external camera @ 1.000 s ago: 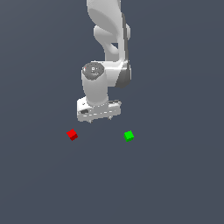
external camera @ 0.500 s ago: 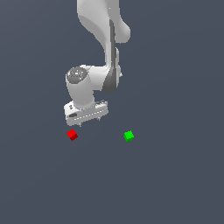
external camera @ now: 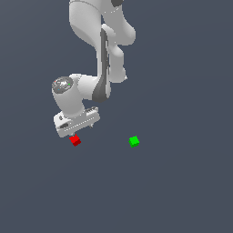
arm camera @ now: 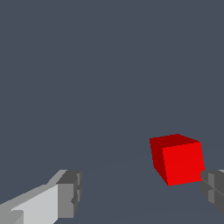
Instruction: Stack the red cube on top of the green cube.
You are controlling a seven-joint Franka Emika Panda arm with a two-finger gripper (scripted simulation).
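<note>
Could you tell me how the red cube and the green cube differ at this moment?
The red cube sits right under the gripper, while the green cube lies apart toward the exterior view's right, with nothing over it. The red cube shows in the wrist view between the open fingers, nearer one of them; the green cube does not appear there. Both look the same size and rest on the floor.

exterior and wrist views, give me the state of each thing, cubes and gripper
red cube: on the ground, not grasped, just under the gripper, nearer one finger than the other.
green cube: on the ground toward the exterior view's right, apart from the red cube, nothing stacked on it.
gripper: open, fingers wide apart, low over the red cube, holding nothing.
</note>
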